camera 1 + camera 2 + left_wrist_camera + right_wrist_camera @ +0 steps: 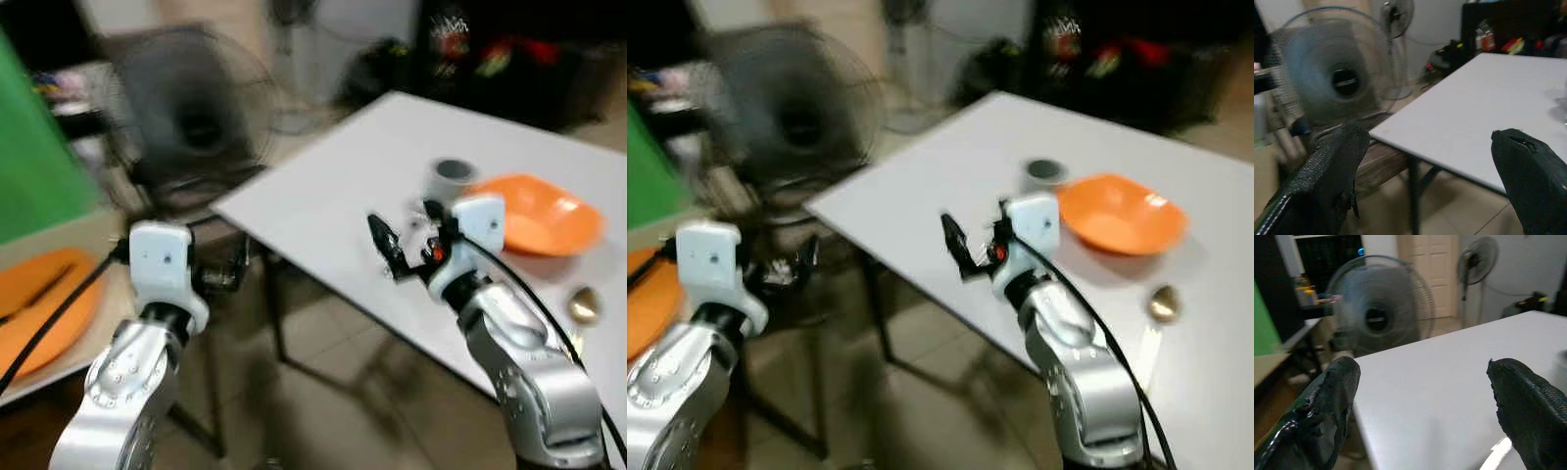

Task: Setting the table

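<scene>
Both eye views are motion-blurred, so fine detail is soft. Right gripper (407, 243) hovers over the near edge of the white table (333, 196), fingers spread wide, nothing between them; the right wrist view shows both black fingers (1327, 401) apart with bare tabletop beyond. Just past that gripper sits the grey cup (451, 178), partly hidden by the wrist housing. Orange bowl (544, 215) touches or nearly touches the cup; can't tell which. Spoon (584, 305) lies beside the right forearm, its handle cut off by the arm. Left gripper (1430, 191) is off the table edge, fingers wide, empty. Left of it, an orange plate (44, 313) is cropped by the frame. Fan (186, 117) ahead is heavily blurred.
</scene>
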`<state>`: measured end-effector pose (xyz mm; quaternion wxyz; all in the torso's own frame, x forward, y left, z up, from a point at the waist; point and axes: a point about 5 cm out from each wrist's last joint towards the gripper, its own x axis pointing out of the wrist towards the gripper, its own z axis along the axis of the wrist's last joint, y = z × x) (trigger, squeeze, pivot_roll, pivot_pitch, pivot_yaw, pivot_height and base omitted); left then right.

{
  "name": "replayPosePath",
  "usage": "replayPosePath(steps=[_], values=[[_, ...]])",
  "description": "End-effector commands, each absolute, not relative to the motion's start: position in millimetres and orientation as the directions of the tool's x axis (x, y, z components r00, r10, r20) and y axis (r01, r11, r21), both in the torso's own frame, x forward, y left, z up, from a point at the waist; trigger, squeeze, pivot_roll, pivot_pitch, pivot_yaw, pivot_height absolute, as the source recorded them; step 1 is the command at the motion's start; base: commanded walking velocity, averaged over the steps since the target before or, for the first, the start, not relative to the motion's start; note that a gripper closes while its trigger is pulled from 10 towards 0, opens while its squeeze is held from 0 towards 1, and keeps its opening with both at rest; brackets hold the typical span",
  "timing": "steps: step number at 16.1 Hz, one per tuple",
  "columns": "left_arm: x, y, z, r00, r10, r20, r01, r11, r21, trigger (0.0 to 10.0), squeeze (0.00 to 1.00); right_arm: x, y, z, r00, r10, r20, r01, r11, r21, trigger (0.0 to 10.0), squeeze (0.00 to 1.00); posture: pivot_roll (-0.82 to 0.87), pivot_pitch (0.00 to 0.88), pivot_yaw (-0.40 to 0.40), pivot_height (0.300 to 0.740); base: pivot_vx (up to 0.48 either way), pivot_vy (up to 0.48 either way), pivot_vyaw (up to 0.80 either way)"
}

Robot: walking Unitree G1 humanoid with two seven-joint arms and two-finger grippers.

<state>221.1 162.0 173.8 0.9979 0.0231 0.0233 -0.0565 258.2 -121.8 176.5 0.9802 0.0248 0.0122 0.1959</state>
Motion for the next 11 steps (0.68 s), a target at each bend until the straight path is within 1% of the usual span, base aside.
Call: replayPosePath(steps=[1,4,7,9,11], values=[[222,164,179,0.994,-0.104,-0.038,0.107,0.992,0.067,10.0,0.0,258,-114,178,0.905,0.426,-0.004,-0.424,0.903,0.07,10.0,1.0,0.01,0.0,0.031,0.74,0.0,0.27,0.8],[223,167,181,0.994,-0.099,-0.033,0.102,0.992,0.078,10.0,0.0,260,-111,173,0.89,0.457,-0.015,-0.454,0.887,0.089,10.0,1.0,0.02,0.0,0.029,0.74,0.0,0.269,0.8],[223,169,183,0.995,-0.1,-0.029,0.102,0.991,0.091,10.0,0.0,262,-111,168,0.893,0.449,-0.027,-0.444,0.889,0.114,10.0,1.0,0.03,0.0,0.03,0.74,0.0,0.266,0.8],[224,170,184,0.995,-0.099,-0.025,0.101,0.989,0.107,10.0,0.0,263,-112,165,0.899,0.438,-0.031,-0.431,0.893,0.128,10.0,1.0,0.03,0.0,0.034,0.74,0.0,0.0,0.8],[230,177,188,1.0,-0.026,-0.013,0.027,0.99,0.138,10.0,0.0,265,-112,163,0.903,0.428,-0.035,-0.421,0.898,0.127,10.0,1.0,0.03,0.0,0.039,0.74,0.0,-0.386,0.8]])
